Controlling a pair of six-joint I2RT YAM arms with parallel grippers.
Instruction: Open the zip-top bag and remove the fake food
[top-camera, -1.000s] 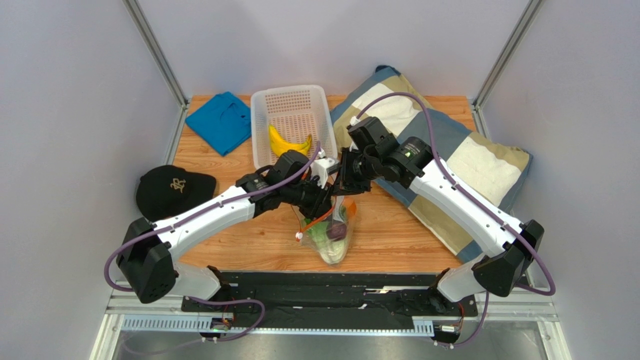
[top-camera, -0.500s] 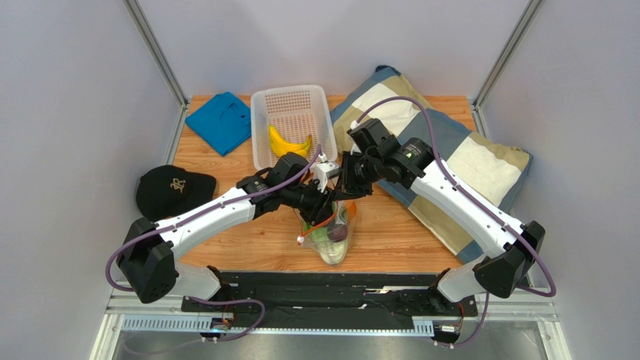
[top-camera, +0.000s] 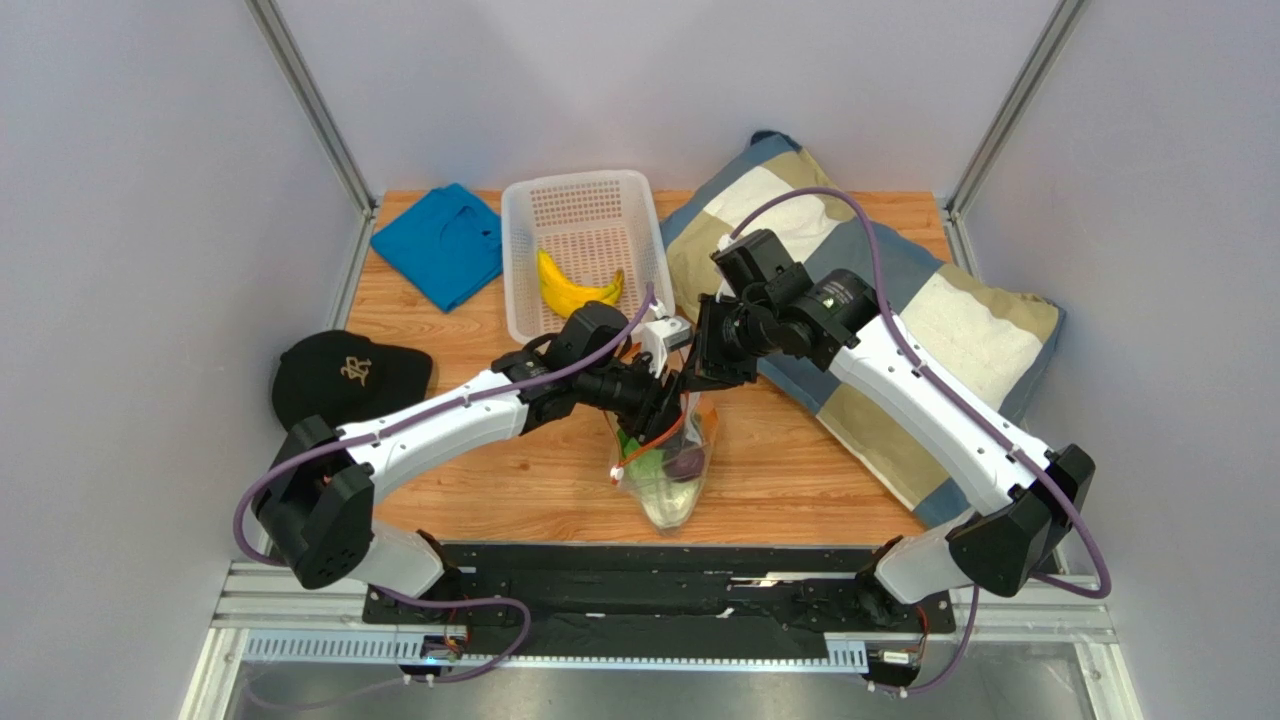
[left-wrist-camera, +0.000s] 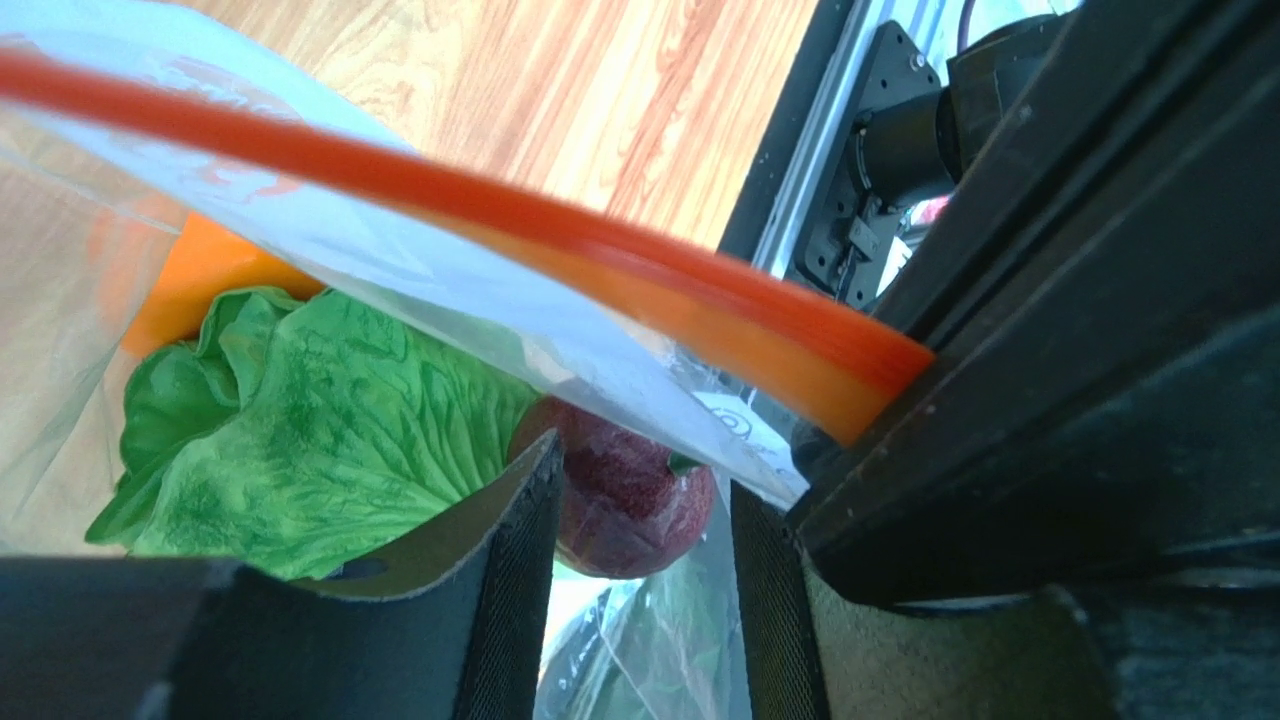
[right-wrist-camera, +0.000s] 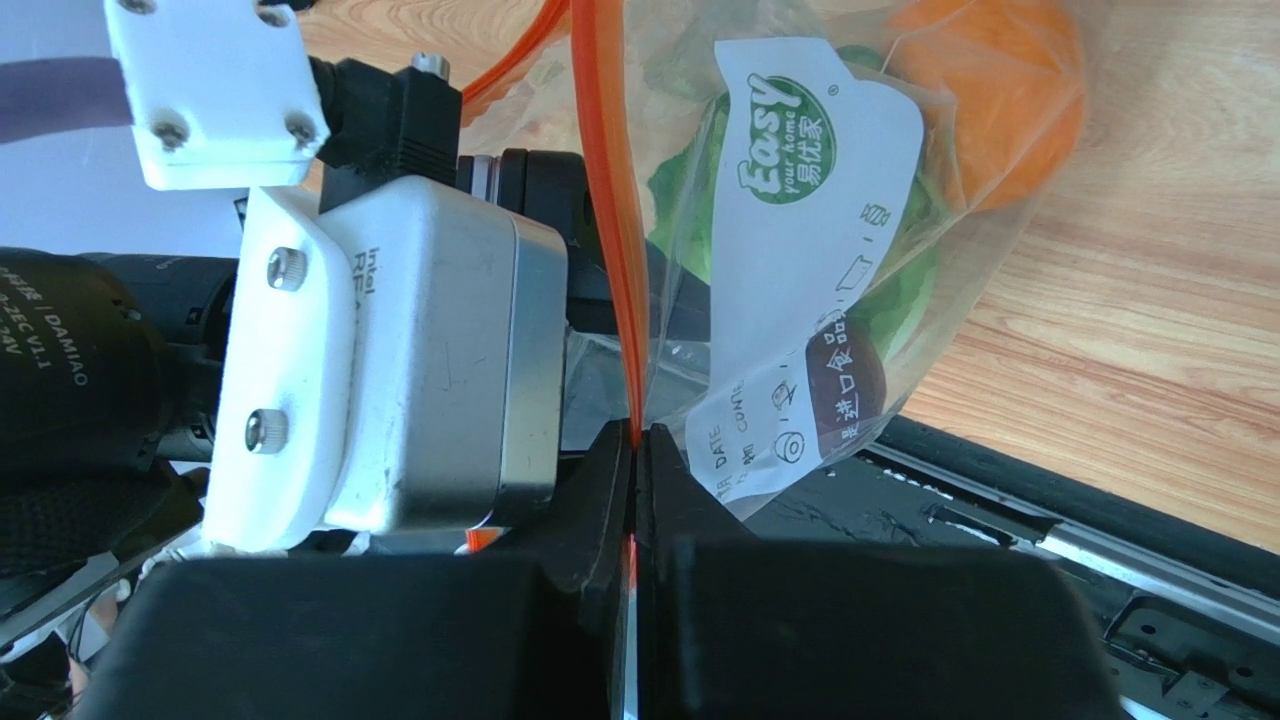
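Note:
The zip-top bag (top-camera: 672, 488) hangs upright over the near middle of the table with its orange-red zip strip (left-wrist-camera: 526, 225) open. My right gripper (right-wrist-camera: 634, 443) is shut on the zip strip beside the white label (right-wrist-camera: 812, 225) and holds the rim up; in the top view this right gripper (top-camera: 699, 375) sits above the bag. My left gripper (left-wrist-camera: 639, 600) is open with its fingers in the bag mouth, just above the dark purple fruit (left-wrist-camera: 624, 488); the lettuce (left-wrist-camera: 316, 435) and orange (left-wrist-camera: 188, 278) lie beside it. The banana bunch (top-camera: 579, 285) lies in the basket.
A white perforated basket (top-camera: 601, 203) stands at the back middle. A blue cloth (top-camera: 440, 240) lies back left, a black cap (top-camera: 346, 375) at the left, a patchwork pillow (top-camera: 932, 315) on the right. A black rail (top-camera: 661, 578) runs along the near edge.
My left arm has stretched right and forward, its fingers going deeper into the bag mouth. My right gripper has shifted slightly right and back with the rim.

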